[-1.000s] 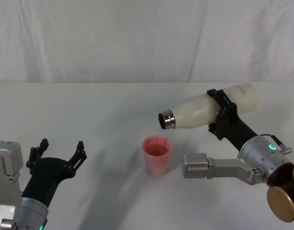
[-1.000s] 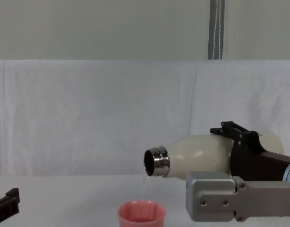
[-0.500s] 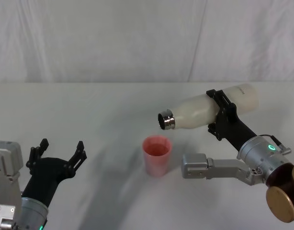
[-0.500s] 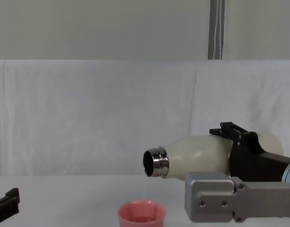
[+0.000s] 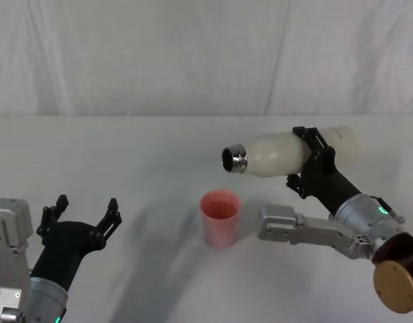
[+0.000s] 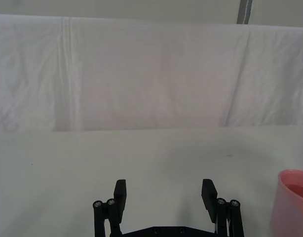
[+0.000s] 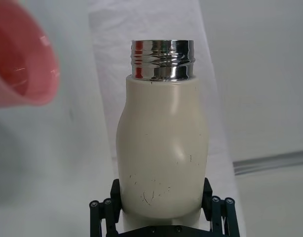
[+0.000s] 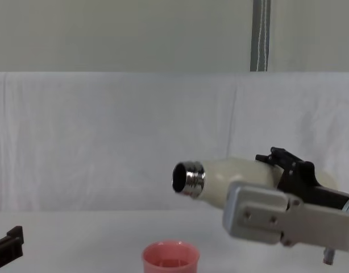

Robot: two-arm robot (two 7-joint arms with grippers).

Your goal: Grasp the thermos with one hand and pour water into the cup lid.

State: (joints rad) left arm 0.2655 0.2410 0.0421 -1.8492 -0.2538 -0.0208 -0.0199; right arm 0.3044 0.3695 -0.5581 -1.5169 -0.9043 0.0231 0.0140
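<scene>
Sideways, the thermos (image 5: pixel 277 154) sits gripped mid-body in the right claw (image 5: pixel 307 159)

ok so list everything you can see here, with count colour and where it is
thermos: 1, cream-white with a shiny silver neck, held in the air on its side above the table, mouth toward the robot's left, up and to the right of the cup lid
cup lid: 1, salmon-pink, upright on the table near the middle, a little liquid in its bottom
table: 1, covered in white cloth, under everything
backdrop: 1, white cloth, hanging behind the table
right hand: 1, black, shut on the thermos body, over the table's right side
left hand: 1, black, fingers open, holding nothing, low at the near left
</scene>
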